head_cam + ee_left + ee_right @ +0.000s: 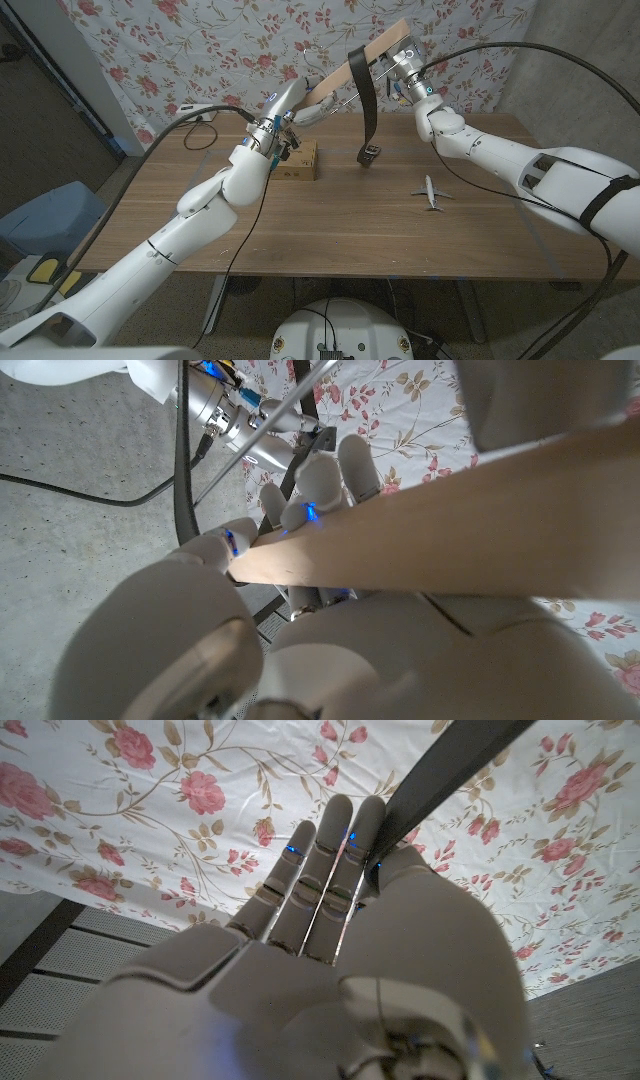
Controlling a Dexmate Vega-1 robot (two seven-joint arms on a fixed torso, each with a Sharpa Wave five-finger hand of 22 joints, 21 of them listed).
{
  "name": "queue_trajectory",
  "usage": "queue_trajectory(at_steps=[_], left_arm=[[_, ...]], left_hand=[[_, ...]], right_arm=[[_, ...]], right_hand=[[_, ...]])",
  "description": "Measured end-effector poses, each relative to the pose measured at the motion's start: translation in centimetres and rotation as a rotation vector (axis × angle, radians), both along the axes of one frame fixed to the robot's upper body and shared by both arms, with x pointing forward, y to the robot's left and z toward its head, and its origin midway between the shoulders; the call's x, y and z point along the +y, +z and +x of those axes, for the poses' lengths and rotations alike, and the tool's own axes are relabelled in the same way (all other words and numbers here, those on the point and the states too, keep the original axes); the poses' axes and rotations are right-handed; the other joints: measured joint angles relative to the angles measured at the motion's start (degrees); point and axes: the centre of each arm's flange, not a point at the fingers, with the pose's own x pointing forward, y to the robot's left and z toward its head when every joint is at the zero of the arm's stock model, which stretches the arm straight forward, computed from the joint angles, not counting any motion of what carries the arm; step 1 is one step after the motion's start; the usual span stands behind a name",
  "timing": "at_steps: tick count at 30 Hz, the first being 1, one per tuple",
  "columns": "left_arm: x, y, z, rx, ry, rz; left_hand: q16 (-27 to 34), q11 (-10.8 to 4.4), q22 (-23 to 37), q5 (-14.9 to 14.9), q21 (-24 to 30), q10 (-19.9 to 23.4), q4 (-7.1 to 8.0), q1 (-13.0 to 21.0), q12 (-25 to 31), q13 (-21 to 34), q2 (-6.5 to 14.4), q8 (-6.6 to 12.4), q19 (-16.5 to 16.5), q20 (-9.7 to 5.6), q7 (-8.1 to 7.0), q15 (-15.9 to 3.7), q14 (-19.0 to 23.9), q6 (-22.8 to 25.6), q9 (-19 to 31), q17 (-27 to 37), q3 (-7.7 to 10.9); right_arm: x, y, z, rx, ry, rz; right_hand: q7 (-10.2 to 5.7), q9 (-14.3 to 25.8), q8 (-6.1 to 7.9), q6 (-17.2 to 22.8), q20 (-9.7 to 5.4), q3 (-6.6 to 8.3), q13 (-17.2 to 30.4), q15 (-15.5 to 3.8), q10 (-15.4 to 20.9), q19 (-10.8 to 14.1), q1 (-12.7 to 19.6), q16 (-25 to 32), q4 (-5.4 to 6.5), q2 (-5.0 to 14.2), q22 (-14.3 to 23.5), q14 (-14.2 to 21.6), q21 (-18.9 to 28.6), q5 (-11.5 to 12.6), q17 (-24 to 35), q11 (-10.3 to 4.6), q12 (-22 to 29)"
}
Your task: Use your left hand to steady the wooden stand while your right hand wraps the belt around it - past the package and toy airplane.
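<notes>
Stand orientation governs the coming move: the wooden stand (352, 68) is held in the air in the upper centre of the head view, its long axis sloping from lower left to upper right. The left hand (297, 108) grips the lower left end; the left wrist view shows its fingers (318, 485) closed around the pale plank. The right hand (393, 62) is at the upper right end, just beside the stand, and is the nearer hand to the belt (364, 95).

Belt position: the belt is draped over the stand near mid-length and hangs down on the right side, with its buckle end dangling above the table (330, 235) and not touching it. In the right wrist view a dark strap (440, 775) runs alongside the extended fingers (330, 860); whether the right hand actually pinches it cannot be determined.

Belt appearance: dark, narrow, flexible, with a small buckle at the free end.

Judgement: wrapping calls for carrying the strap around the stand, across its long axis, while the left hand resists twist.

Other items: the package (296, 160) lies on the table below the left hand; the toy airplane (431, 190) lies at right centre, well apart from the buckle.
</notes>
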Motion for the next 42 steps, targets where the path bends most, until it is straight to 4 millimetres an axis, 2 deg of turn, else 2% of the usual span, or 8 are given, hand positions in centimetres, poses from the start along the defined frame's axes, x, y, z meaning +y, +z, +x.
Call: queue_trajectory(at_steps=[14, 15, 16, 26, 27, 31, 32, 42], left_arm=[[0.3, 2.6, 0.2, 0.124, 0.091, 0.098], [0.2, 2.8, 0.2, 0.128, 0.096, 0.105], [0.2, 3.0, 0.3, 0.131, 0.102, 0.112], [-0.4, 4.8, 1.1, 0.153, 0.175, 0.175], [-0.5, 4.8, 1.2, 0.152, 0.175, 0.176], [-0.7, 5.5, 1.7, 0.153, 0.2, 0.186], [-0.7, 5.6, 1.9, 0.155, 0.211, 0.19], [-1.6, 6.9, 2.7, 0.143, 0.25, 0.212]], left_hand=[[0.0, -0.21, -0.3, -0.3, 0.5, 0.2, -0.15, 0.0, 0.0, 0.0, 0.0, 0.23, 0.0, 0.0, 0.02, 0.0, 0.0, 0.0, 0.0, 0.0, 0.16], [0.0, -0.21, -0.4, -0.3, 0.7, 0.2, -0.15, 0.0, 0.0, 0.0, 0.0, 0.23, 0.0, 0.0, 0.02, 0.0, 0.0, 0.0, -0.1, 0.0, 0.16], [0.0, -0.21, -0.5, -0.3, 0.7, 0.2, -0.15, 0.0, 0.0, 0.0, 0.0, 0.23, 0.0, 0.0, 0.02, 0.0, 0.0, 0.0, -0.1, 0.2, 0.16], [0.0, -0.22, -0.8, -0.6, 0.7, 0.2, -0.15, 0.0, 0.0, 0.0, 0.0, 0.23, 0.0, 0.0, 0.24, 0.0, 0.0, -0.4, 0.0, 0.3, 0.16], [0.0, -0.22, -0.8, -0.7, 0.8, 0.2, -0.15, 0.0, 0.1, 0.0, 0.0, 0.46, 0.0, 0.0, 0.24, 0.0, 0.0, -0.4, 0.0, 0.3, 0.16], [0.0, -0.22, -0.7, -0.7, 1.3, 0.2, -0.15, 0.0, 0.1, 0.0, 0.0, 0.66, 0.0, -0.01, 0.24, 0.0, 0.0, -0.4, -0.1, 0.5, 0.16], [0.0, -0.22, -0.7, -0.7, 1.3, 0.2, -0.14, 0.0, 0.1, 0.0, 0.0, 0.66, 0.0, 0.0, 0.25, 0.0, 0.0, -0.4, -0.1, 0.5, 0.16], [0.0, -0.21, -0.8, -0.8, 1.3, 0.2, -0.14, 0.0, 0.2, 0.0, 0.0, 1.05, 0.0, -0.01, 0.25, 0.0, 0.0, -0.4, 0.0, 0.5, 0.17]], right_arm=[[-2.3, -8.6, 1.1, 0.278, -0.008, 0.124], [-2.3, -8.6, 1.1, 0.28, -0.008, 0.125], [-2.8, -9.8, 0.8, 0.318, 0.002, 0.16], [-5.6, -15.7, -0.8, 0.545, 0.086, 0.365], [-5.9, -15.6, -1.7, 0.573, 0.124, 0.402], [-6.8, -17.8, -2.2, 0.721, 0.195, 0.479], [-7.6, -18.6, -3.0, 0.757, 0.218, 0.5], [-9.3, -23.0, -5.2, 1.072, 0.415, 0.611]], right_hand=[[0.0, 0.4, -0.02, 0.0, 0.07, -0.65, 0.1, 0.0, -0.2, -0.3, 0.3, -0.8, 0.17, 0.29, -0.2, 0.0, 0.4, 0.4, 0.1, -0.22, 0.0], [0.0, 0.4, -0.02, 0.0, -0.1, -0.72, 0.2, 0.0, -0.2, -0.5, 0.3, -1.0, 0.24, 0.3, -0.2, 0.0, 0.4, 0.4, 0.2, -0.22, 0.0], [0.0, 0.5, -0.02, 0.0, -0.1, -0.72, 0.3, 0.0, -0.2, -0.5, 0.3, -1.0, 0.23, 0.3, -0.2, 0.0, 0.4, 0.4, 0.3, -0.22, 0.0], [0.0, 0.8, -0.29, 0.0, 0.06, -1.1, 0.8, 0.0, -0.7, -1.3, 0.9, -1.6, 0.34, 0.31, -0.5, 0.0, 0.7, 0.7, 0.4, 0.2, 0.0], [0.0, 0.8, -0.29, 0.0, 0.06, -1.12, 0.8, 0.0, -0.7, -1.3, 0.9, -1.9, 0.32, 0.31, -0.5, 0.0, 0.7, 0.8, 0.5, 0.2, 0.0], [0.0, 0.9, -0.49, 0.0, 0.06, -1.12, 0.8, 0.0, -1.1, -1.3, 1.2, -2.1, 0.32, 0.52, -0.5, 0.0, 1.1, 0.9, 0.5, 0.61, 0.0], [0.0, 0.9, -0.55, 0.0, 0.06, -1.12, 1.0, 0.0, -1.1, -1.3, 1.4, -2.4, 0.32, 0.59, -0.6, 0.0, 1.1, 0.9, 0.5, 0.62, 0.0], [0.0, 1.2, -0.89, 0.0, 0.01, -1.36, 1.6, 0.18, -1.7, -2.5, 1.6, -3.1, 0.55, 0.68, -0.8, -0.7, 1.1, 1.1, 0.8, 1.23, 0.0]])
